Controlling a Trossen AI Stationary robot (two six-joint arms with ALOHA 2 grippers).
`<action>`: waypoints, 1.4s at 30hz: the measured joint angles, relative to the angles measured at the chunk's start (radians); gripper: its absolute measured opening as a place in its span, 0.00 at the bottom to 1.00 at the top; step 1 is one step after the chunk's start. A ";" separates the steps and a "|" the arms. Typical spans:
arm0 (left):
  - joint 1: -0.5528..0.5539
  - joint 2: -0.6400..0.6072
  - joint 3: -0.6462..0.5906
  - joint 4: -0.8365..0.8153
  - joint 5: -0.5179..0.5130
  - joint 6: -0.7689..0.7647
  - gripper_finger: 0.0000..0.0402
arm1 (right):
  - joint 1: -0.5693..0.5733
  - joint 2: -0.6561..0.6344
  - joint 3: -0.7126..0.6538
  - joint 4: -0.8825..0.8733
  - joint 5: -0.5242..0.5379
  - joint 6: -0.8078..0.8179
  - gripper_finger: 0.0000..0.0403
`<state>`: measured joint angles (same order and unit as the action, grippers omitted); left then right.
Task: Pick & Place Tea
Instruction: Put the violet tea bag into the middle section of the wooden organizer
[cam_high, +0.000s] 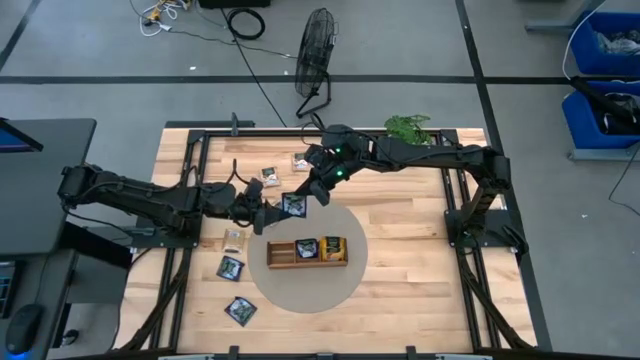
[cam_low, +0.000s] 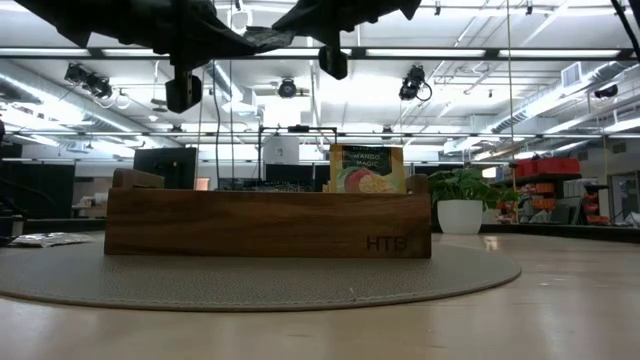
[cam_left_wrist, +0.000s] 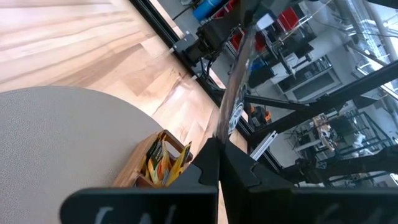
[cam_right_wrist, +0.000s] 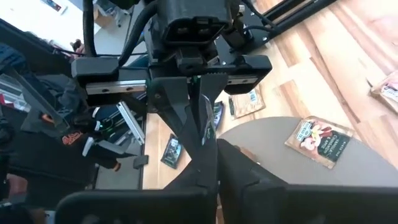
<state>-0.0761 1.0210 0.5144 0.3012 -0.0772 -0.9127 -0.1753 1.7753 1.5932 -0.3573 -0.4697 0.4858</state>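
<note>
One dark tea sachet (cam_high: 294, 205) is held in mid-air above the mat, pinched by both the left gripper (cam_high: 272, 212) and right gripper (cam_high: 318, 190) (apparent handover). Wooden tray (cam_high: 283, 259) holds several sachets. Several sachets (cam_high: 231, 267) remain on the table, so well short of done.

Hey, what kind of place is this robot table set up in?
Likely an industrial lab or workshop: open ceiling with strip lights, blue storage bins on a concrete floor, a floor fan and loose cables beside the table.
</note>
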 joint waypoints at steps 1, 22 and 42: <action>0.001 0.000 0.000 0.001 0.000 0.000 0.01 | 0.000 -0.004 0.000 -0.007 0.004 -0.006 0.01; 0.123 -0.149 0.000 -0.211 0.067 0.010 0.49 | 0.106 -0.115 -0.001 -0.221 0.322 -0.350 0.00; 0.307 -0.510 0.000 -0.296 0.044 0.089 0.47 | 0.276 0.049 0.000 -0.110 0.507 -0.478 0.00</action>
<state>0.2306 0.5114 0.5148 0.0048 -0.0330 -0.8242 0.1003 1.8241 1.5929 -0.4675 0.0376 0.0075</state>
